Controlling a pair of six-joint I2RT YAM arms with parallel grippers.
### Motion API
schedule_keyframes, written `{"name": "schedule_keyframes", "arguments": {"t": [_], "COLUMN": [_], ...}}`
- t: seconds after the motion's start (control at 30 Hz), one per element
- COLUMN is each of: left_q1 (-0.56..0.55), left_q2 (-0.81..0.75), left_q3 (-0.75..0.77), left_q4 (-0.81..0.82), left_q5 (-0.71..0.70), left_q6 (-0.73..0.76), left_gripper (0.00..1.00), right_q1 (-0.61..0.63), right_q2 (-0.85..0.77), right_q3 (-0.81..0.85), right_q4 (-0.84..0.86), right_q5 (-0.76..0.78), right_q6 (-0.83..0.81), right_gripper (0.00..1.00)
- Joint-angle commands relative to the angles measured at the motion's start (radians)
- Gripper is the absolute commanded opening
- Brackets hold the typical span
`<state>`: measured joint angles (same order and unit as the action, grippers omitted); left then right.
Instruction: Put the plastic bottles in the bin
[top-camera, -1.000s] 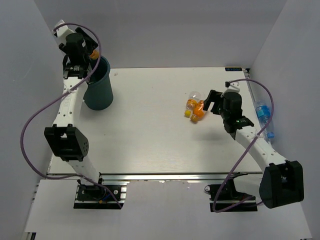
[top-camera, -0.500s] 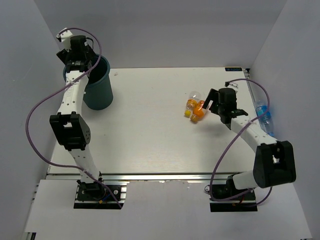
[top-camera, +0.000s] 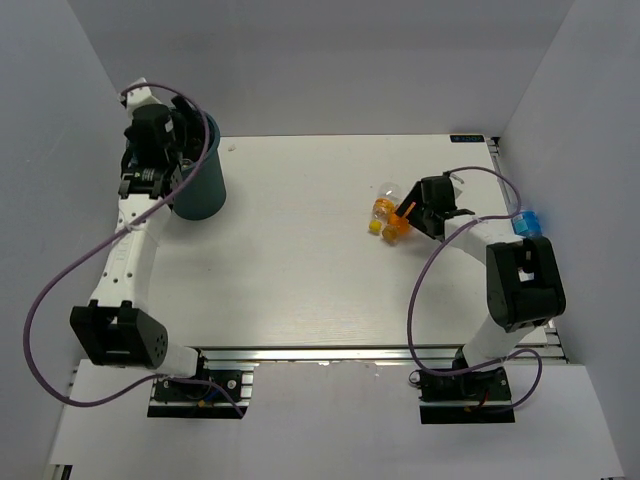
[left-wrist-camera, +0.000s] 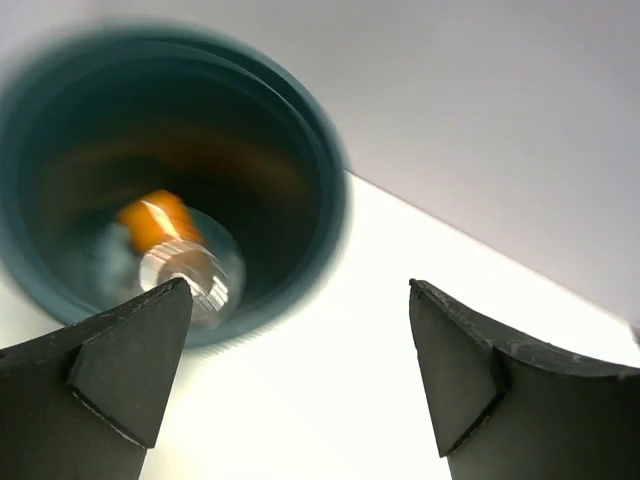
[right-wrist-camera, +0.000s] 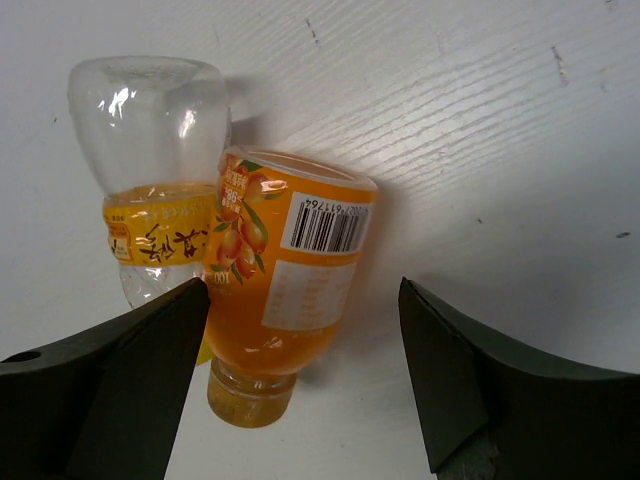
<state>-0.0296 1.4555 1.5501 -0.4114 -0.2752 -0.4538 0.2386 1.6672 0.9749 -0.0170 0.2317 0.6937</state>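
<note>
Left tool (left-wrist-camera: 300, 300) open, empty, above dark teal round plastic bin (left-wrist-camera: 330, 200). Right tool (right-wrist-camera: 302, 290) open astride stubby orange plastic bottle (right-wrist-camera: 290, 270). Risk: closing finger catches adjoining clear yellow-labelled plastic bottle (right-wrist-camera: 150, 130), skewing the grip.

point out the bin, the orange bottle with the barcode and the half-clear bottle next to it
bin (top-camera: 203, 195): top external view, on its outer wall
orange bottle with the barcode (right-wrist-camera: 285, 285): right wrist view, on its label
half-clear bottle (right-wrist-camera: 150, 165): right wrist view, on its clear part above the yellow label
</note>
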Motion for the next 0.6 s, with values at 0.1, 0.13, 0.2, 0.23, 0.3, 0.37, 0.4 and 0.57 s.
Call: {"name": "schedule_keyframes", "arguments": {"t": [0.1,0.13,0.2,0.23,0.3,0.37,0.4,0.57], "left_q1": [-0.023,-0.024,-0.024,-0.024,-0.024,-0.024,-0.026,-0.036], "left_q2": [-0.043,-0.049,-0.052,-0.053,-0.049,-0.043,-0.043,-0.046], "left_q3": [-0.113,-0.122,-0.151,-0.159,-0.169,-0.168,-0.17,-0.186], "left_q4": [0.069,0.071,0.086,0.092,0.094,0.088,0.088,0.114], "left_q5": [0.195,0.199,0.212,0.224,0.237,0.251,0.257,0.327], "left_q6": [0.001,0.001,-0.003,-0.006,-0.011,-0.013,-0.014,-0.019], "left_gripper": [0.98,0.98,0.98,0.98,0.98,0.98,0.98,0.98], "right_q1": [0.018,0.018,0.018,0.019,0.018,0.019,0.019,0.018], "right_q2": [0.08,0.083,0.086,0.085,0.075,0.057,0.046,-0.041], "right_q3": [0.056,0.054,0.039,0.032,0.019,0.015,0.01,-0.036], "right_q4": [0.061,0.058,0.055,0.055,0.032,0.019,0.019,0.019], "right_q5": [-0.009,-0.011,-0.011,-0.008,0.007,0.029,0.037,0.063], "right_q6": [0.064,0.066,0.079,0.085,0.096,0.084,0.082,0.041], "right_gripper": [0.79,0.78,0.72,0.69,0.63,0.63,0.63,0.58]}}
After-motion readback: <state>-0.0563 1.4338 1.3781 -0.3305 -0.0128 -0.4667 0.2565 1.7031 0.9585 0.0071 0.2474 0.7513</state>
